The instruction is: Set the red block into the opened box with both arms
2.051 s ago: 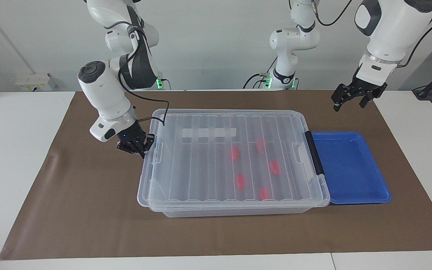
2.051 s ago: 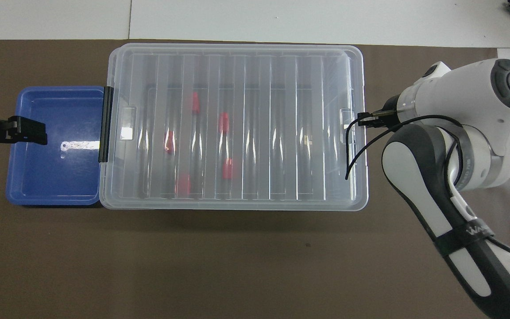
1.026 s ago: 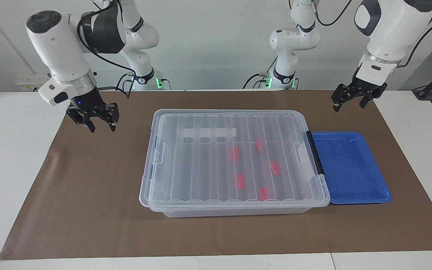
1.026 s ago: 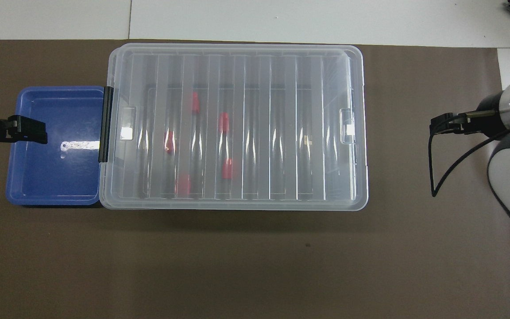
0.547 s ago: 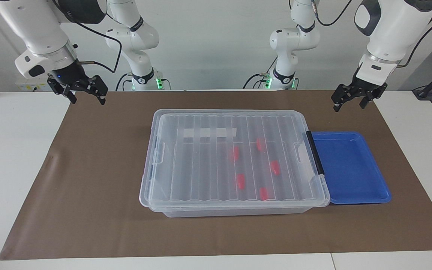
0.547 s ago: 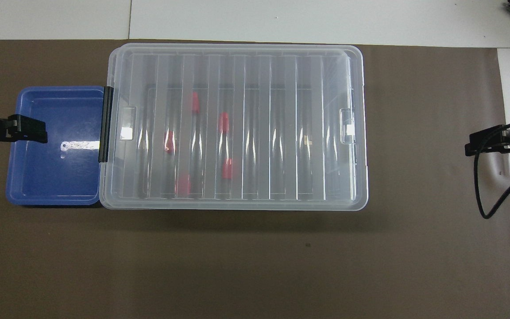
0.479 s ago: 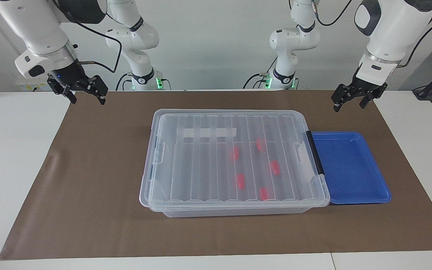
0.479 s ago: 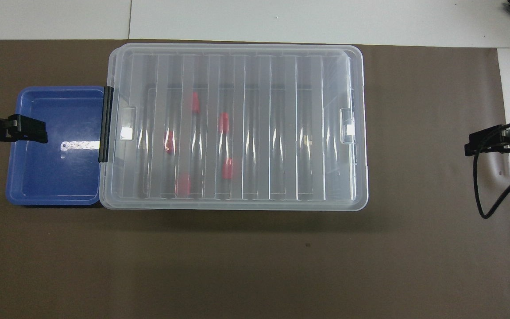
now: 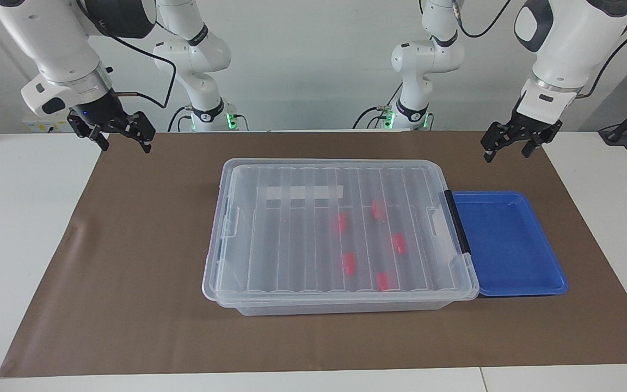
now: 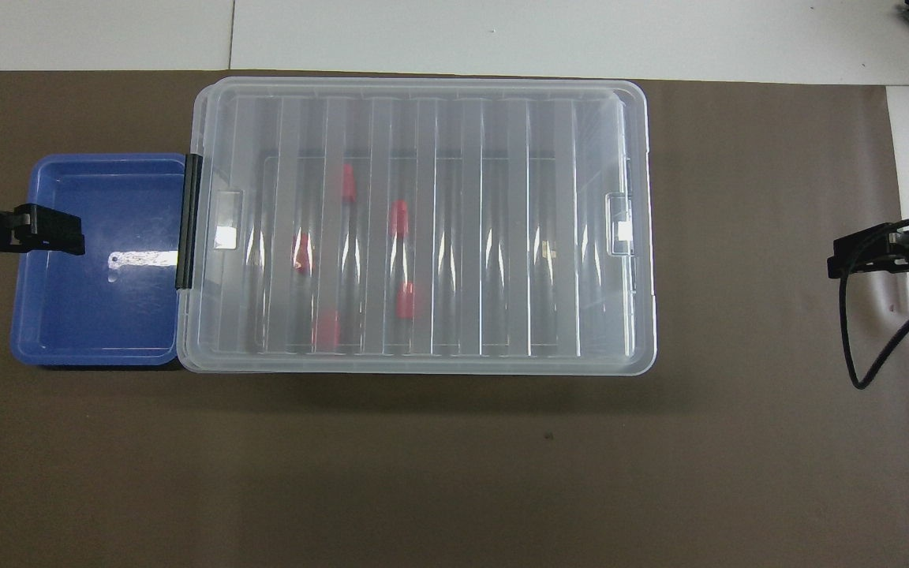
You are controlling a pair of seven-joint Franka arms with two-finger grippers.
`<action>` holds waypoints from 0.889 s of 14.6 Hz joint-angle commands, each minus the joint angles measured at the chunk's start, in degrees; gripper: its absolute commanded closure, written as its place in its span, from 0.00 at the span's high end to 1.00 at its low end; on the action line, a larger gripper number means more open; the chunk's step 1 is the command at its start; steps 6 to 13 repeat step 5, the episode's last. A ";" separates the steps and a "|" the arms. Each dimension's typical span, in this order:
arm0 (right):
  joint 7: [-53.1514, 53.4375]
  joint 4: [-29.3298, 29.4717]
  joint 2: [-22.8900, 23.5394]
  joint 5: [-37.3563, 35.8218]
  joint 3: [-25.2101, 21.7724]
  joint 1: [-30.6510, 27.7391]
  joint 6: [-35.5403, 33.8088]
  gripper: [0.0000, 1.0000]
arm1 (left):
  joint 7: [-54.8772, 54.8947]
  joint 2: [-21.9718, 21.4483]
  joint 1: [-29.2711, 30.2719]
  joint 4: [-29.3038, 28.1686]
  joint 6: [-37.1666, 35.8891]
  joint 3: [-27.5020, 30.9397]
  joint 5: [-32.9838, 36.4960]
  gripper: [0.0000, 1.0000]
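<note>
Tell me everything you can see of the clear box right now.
The box is a large clear plastic bin lying flat on the brown mat, its ribbed lid on. A white label strip shows near the robots' edge. A black latch butts the blue tray. Five red blocks lie inside. Neither gripper touches it.

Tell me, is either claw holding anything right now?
No. The right claw and the left claw both hang open and empty above the table's ends, clear of the box.

Five blocks (image 9: 349, 263) lie in the lidded box (image 9: 270, 296) (toward the left arm's end); the tray (image 9: 509, 283) sits touching that end
</note>
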 commanded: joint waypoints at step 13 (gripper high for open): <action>0.71 0.43 0.24 -0.29 0.41 -0.66 0.41 1.00 | 0.13 -1.34 -0.89 -1.54 0.99 0.83 -0.90 1.00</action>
